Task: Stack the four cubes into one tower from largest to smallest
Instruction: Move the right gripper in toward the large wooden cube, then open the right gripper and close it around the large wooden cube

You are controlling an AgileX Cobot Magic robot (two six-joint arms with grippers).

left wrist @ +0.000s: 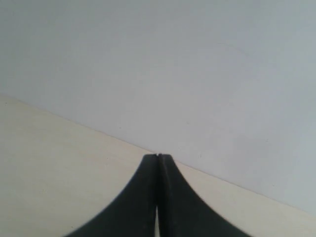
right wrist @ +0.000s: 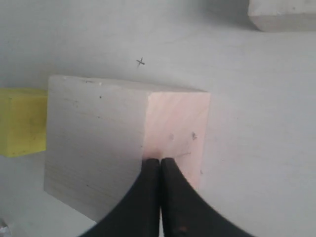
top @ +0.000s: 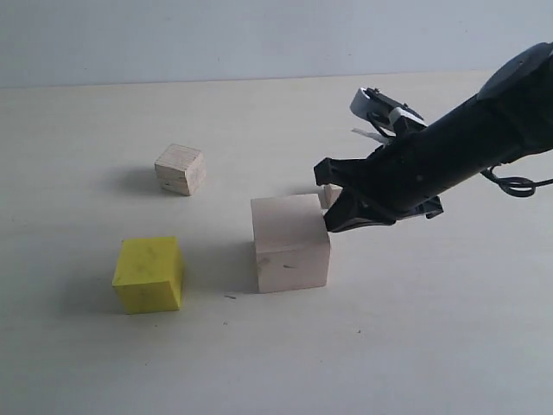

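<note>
The large pale wood cube [top: 289, 242] [right wrist: 98, 143] stands mid-table. The bright yellow cube [top: 149, 274] [right wrist: 22, 121] sits apart to its left. The smaller grainy wood cube [top: 180, 169] [right wrist: 281, 15] lies farther back on the left. The tiny pale wood cube [top: 331, 195] peeks out behind the large cube's far right corner, mostly hidden by my right arm. My right gripper [top: 335, 214] [right wrist: 160, 159] is shut with nothing seen between its fingers, its tips at the large cube's upper right edge. My left gripper [left wrist: 158, 155] is shut and empty over bare table, outside the exterior view.
The pale tabletop [top: 415, 346] ends at a grey wall [top: 259, 35] at the back. A small pen cross [right wrist: 140, 61] marks the table beyond the large cube. A black cable [top: 517, 184] loops beside the right arm.
</note>
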